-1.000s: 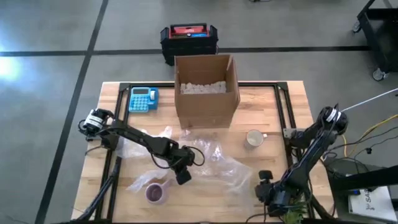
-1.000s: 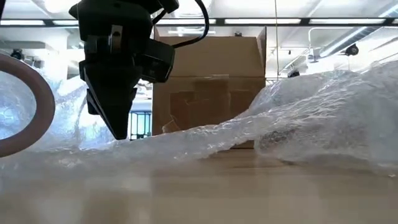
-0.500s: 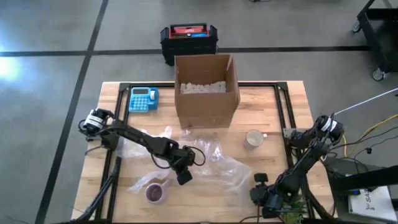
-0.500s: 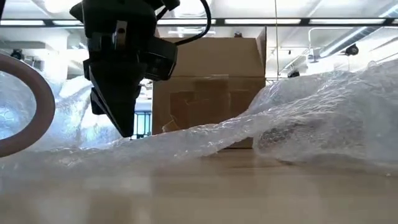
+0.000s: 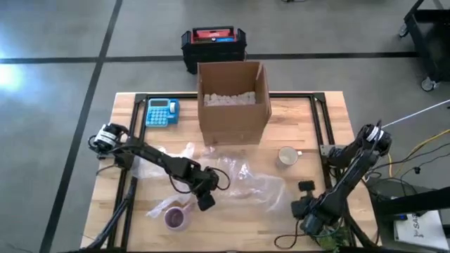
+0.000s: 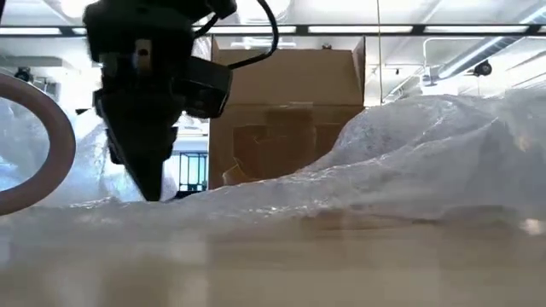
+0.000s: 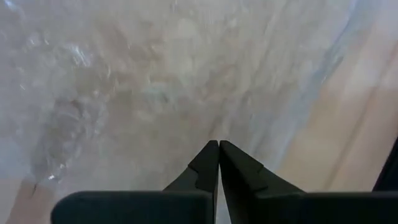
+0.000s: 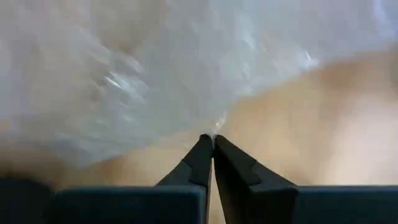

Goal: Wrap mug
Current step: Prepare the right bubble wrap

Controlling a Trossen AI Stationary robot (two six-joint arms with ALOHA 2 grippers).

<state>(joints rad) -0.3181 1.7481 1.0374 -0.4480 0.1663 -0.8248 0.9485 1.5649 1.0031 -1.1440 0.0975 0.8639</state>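
**Bubble wrap pinched at two edges, mug still apart from it**

At the left of the table, a purple mug (image 5: pixel 176 218) is seen near the front edge, with a blue calculator (image 5: pixel 162 112) at the back. The left gripper (image 5: pixel 205 202) is lowered onto the near edge of the bubble wrap (image 5: pixel 242 184); in the left wrist view its fingers (image 7: pixel 205 165) are pressed together over the film, so the sheet is judged to be pinched. Behind the sheet's centre stands an open cardboard box (image 5: pixel 233 100). Further right, a cream mug (image 5: pixel 287 157) stands on bare wood, near the sheet but not on it. At the front right, the right gripper (image 5: pixel 306 208) is closed on the sheet's corner, the film meeting its fingertips (image 8: pixel 211 149) in the right wrist view.

Risk: since only thin film is held at each tip, slippage from either pinch under uneven pulling is likely. The purple mug, just beside the left gripper, could be knocked by a sideways move. The sheet may also bunch rather than spread flat.
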